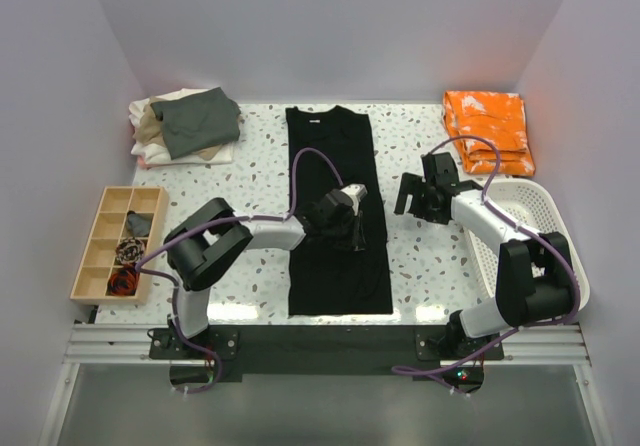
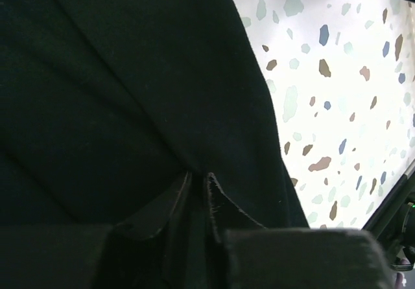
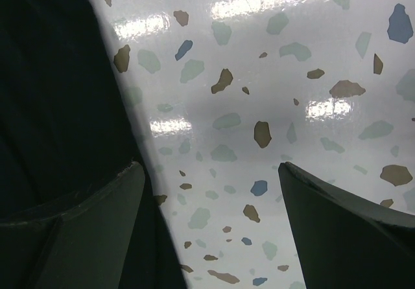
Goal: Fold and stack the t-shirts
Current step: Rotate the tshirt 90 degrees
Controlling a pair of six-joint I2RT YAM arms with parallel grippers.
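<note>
A black t-shirt (image 1: pixel 335 156) lies lengthwise down the middle of the speckled table (image 1: pixel 425 266), folded into a long narrow strip with its collar at the far end. My left gripper (image 1: pixel 352 228) is down on the shirt a little in from its right edge, about halfway along. In the left wrist view its jaws (image 2: pixel 198 179) are pinched on a ridge of the black cloth (image 2: pixel 130 75). My right gripper (image 1: pixel 410 194) hovers open over bare table just right of the shirt. Only tabletop shows between its fingers (image 3: pixel 207 169), and the shirt's edge (image 3: pixel 52 75) lies beside the left finger. Folded grey-green, tan and cream t-shirts (image 1: pixel 190 124) are stacked at the back left.
A folded orange cloth (image 1: pixel 487 129) lies at the back right. A white plastic basket (image 1: pixel 535 216) stands along the right edge behind the right arm. A wooden compartment tray (image 1: pixel 112 206) with small items sits at the left edge.
</note>
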